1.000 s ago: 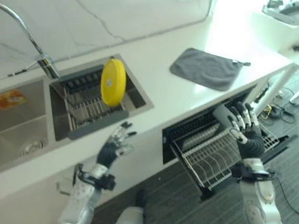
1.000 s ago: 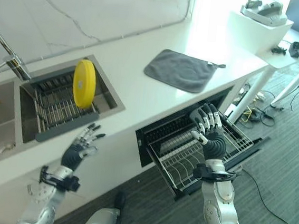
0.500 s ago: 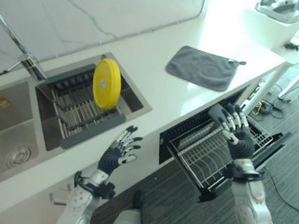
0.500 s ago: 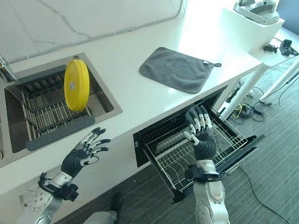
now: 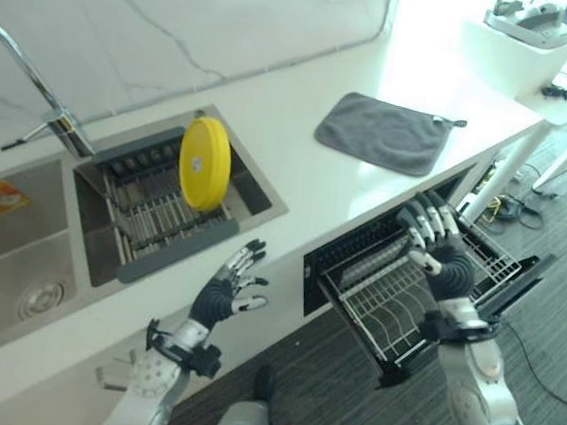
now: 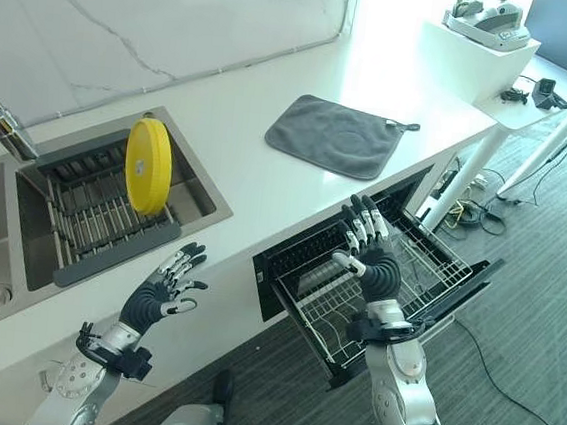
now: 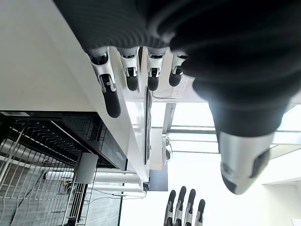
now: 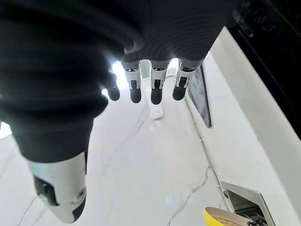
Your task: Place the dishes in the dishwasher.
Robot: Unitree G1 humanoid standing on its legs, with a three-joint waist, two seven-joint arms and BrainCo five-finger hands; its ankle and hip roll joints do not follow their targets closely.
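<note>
A yellow plate [image 5: 205, 162] stands on edge in the wire rack [image 5: 147, 222] inside the sink [image 5: 260, 202]. Below the counter the dishwasher's drawer is pulled out, and its wire basket [image 5: 407, 290] holds a pale dish [image 5: 377, 259] at its back. My left hand [image 5: 224, 292] is raised in front of the counter's edge, below the sink, fingers straight and spread, holding nothing. My right hand [image 5: 438, 249] hovers over the dishwasher basket, fingers straight and up, empty. In the right wrist view the plate's yellow rim [image 8: 221, 216] shows past the straight fingers [image 8: 157, 89].
A grey cloth [image 5: 387, 132] lies on the white counter [image 5: 305, 94] above the dishwasher. A tap [image 5: 35, 78] arches over a second, deeper basin [image 5: 8, 256] at the left. A white side table [image 5: 526, 45] with a device stands at the far right, cables on the floor under it.
The whole scene has shifted slightly, so the camera moved. My right hand has drawn a little left over the dishwasher basket. The left hand stays raised and spread.
</note>
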